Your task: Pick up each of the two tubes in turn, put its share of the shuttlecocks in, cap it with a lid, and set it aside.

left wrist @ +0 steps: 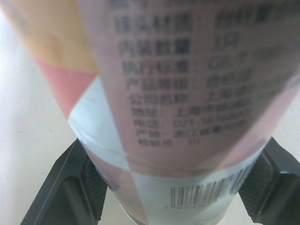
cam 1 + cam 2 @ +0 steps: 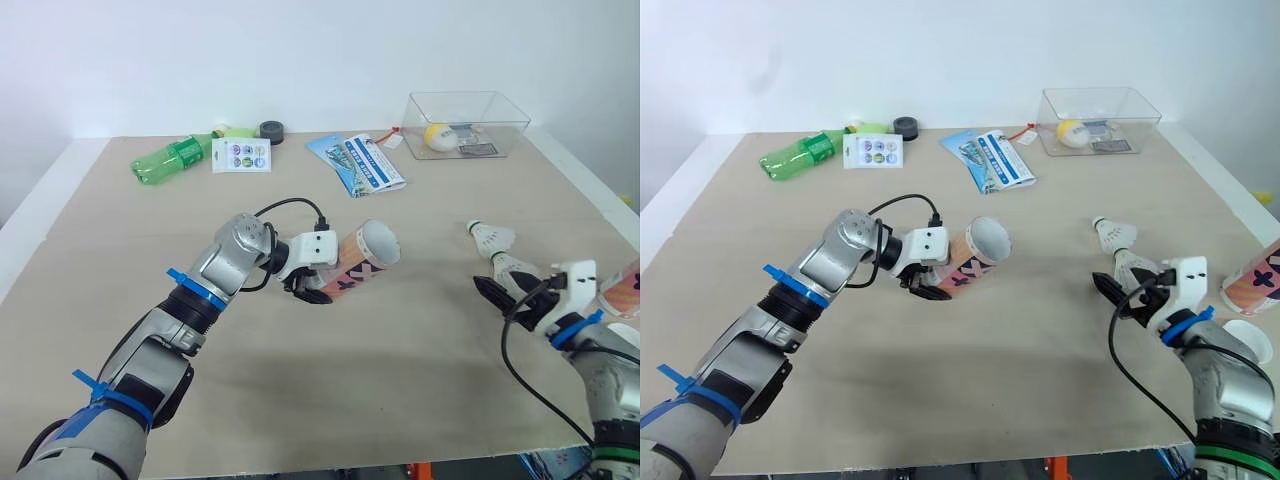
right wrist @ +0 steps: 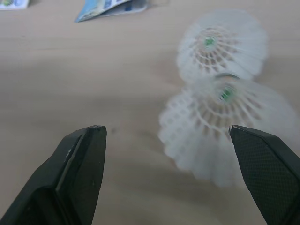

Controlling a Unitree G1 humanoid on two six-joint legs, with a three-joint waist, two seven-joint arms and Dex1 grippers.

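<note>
My left gripper [image 2: 310,287] is shut on the base end of a pink and orange patterned tube [image 2: 362,256], which lies tilted at the table's middle with its open mouth toward the right. The left wrist view shows the printed tube [image 1: 187,93] wedged between both fingers [image 1: 70,187]. My right gripper [image 2: 492,275] stands open at the right, its fingers around a white shuttlecock [image 3: 225,126]. A second shuttlecock [image 2: 492,236] lies just beyond it. The other tube [image 2: 1255,280] lies at the far right edge, with a white lid [image 2: 1248,340] beside it.
Along the back edge lie a green bottle [image 2: 170,158], a sticker card [image 2: 241,155], a black round cap [image 2: 272,130] and a blue leaflet [image 2: 357,163]. A clear box [image 2: 465,125] holding a yellow ball stands at the back right.
</note>
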